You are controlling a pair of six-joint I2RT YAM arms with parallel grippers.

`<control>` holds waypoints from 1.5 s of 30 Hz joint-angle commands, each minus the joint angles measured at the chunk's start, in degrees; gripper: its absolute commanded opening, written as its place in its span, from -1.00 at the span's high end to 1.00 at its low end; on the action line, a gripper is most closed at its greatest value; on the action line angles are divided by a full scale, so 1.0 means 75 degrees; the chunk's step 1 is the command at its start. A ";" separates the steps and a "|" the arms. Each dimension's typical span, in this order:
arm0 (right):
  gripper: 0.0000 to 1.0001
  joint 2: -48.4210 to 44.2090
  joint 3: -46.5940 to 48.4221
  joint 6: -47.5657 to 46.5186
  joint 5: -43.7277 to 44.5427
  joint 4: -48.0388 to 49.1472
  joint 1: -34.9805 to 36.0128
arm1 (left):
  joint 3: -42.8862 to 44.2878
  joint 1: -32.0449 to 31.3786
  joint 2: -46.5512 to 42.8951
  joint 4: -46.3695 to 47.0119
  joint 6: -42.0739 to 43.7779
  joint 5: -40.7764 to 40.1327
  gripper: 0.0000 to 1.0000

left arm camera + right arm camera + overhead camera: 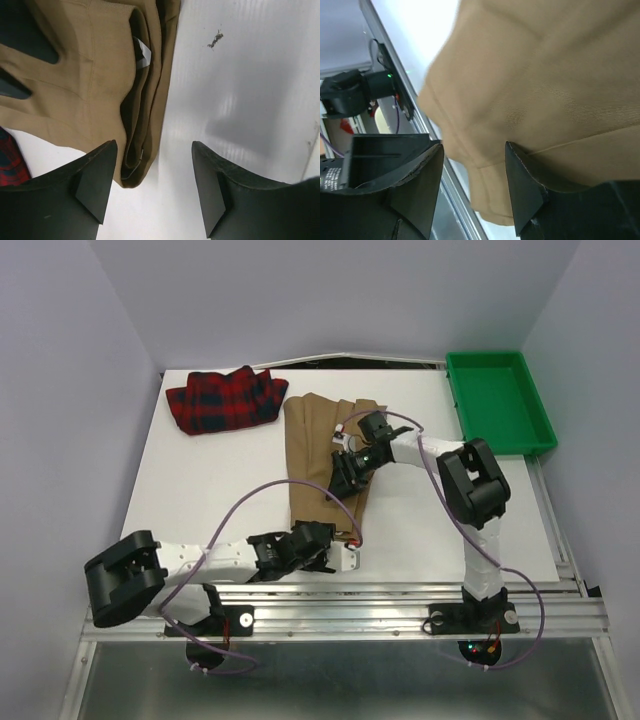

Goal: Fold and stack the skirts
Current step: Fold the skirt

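The tan-brown skirt [320, 455] lies folded lengthwise down the middle of the white table [210, 490]. The red plaid skirt [225, 400] lies crumpled at the far left. My left gripper [340, 558] is open and empty at the tan skirt's near end. In the left wrist view the skirt's folded corner [135, 170] lies just inside my left finger [95, 175], with bare table across the rest of the gap. My right gripper [342, 478] is open over the tan skirt's middle. In the right wrist view tan cloth [530, 75] fills the space between and beyond the fingers [522, 185].
A green plastic tray [500, 400] stands at the far right corner. A metal rail [350, 605] runs along the table's near edge. Purple cables loop from both arms over the table. A small dark speck [216, 38] lies on the table between the tan skirt's near end and the table's near edge.
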 commanded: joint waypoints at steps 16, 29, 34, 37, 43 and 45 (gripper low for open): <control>-0.04 0.2007 -0.0701 -0.0963 0.0374 -0.0033 -0.0073 | -0.0543 -0.0476 0.2516 0.3096 0.0611 -0.1917 0.23; -0.18 0.0427 -0.0422 -0.1021 -0.0096 -0.0559 -0.0073 | 0.1811 -0.0476 0.1098 -0.1578 -0.0641 0.0600 1.00; -0.39 0.0155 0.1112 -0.0905 0.0561 -0.0736 -0.0471 | 0.2456 -0.0488 0.1156 -0.2820 -0.0982 0.1527 1.00; -0.43 0.0647 0.2494 -0.0881 0.0748 -0.0876 -0.0729 | 0.2656 -0.0499 0.1179 -0.3196 -0.1111 0.2183 1.00; -0.50 0.1922 0.4605 -0.1161 0.2164 -0.0806 -0.0730 | 0.3182 -0.0511 0.1320 -0.3829 -0.1275 0.3038 1.00; -0.50 0.2310 0.4981 -0.1139 0.2447 -0.0713 -0.0730 | 0.3359 -0.0499 0.1367 -0.3982 -0.1299 0.3238 1.00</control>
